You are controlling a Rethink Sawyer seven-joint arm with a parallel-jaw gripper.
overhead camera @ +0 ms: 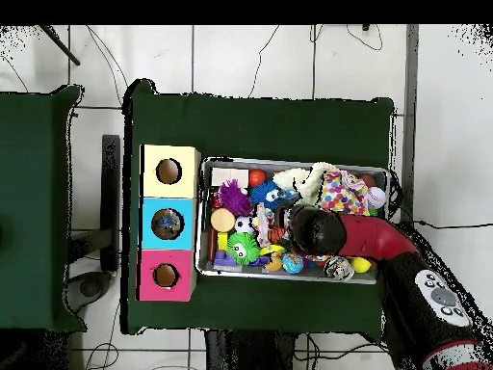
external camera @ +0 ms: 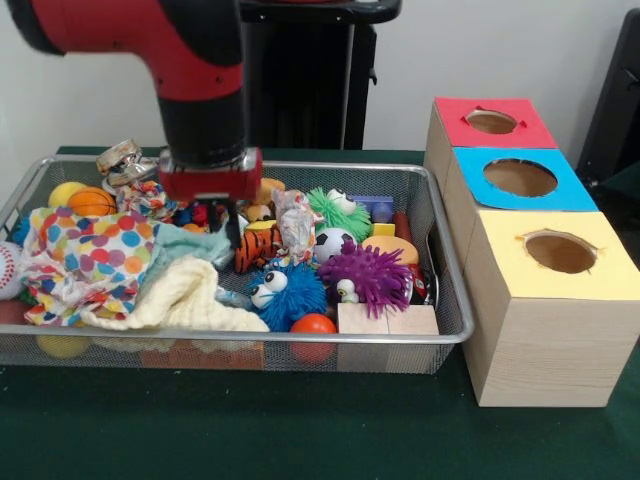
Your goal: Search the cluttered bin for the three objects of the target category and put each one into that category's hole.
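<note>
A wire bin (external camera: 452, 335) holds a jumble of toys. My gripper (external camera: 220, 218) hangs low over the bin's middle, just above a striped tiger toy (external camera: 256, 250) and beside a crinkled wrapper (external camera: 293, 222). Whether anything is in its grasp is hidden among the clutter. Balls lie around: a soccer ball (external camera: 333, 243), a basketball (external camera: 92, 202), a yellow ball (external camera: 63, 191), a baseball (external camera: 7, 270) and an orange ball (external camera: 314, 324). Fuzzy creatures are blue (external camera: 288, 292), purple (external camera: 372, 275) and green (external camera: 342, 211). In the overhead view the arm's wrist (overhead camera: 310, 229) covers the gripper.
A wooden box stands beside the bin with a red-topped hole (external camera: 491, 121), a blue-topped hole (external camera: 520, 177) and a yellow-topped hole (external camera: 560, 252). A polka-dot cloth (external camera: 88, 258) and a cream cloth (external camera: 186, 296) cover the bin's left part. Wood blocks (external camera: 386, 319) sit at its front.
</note>
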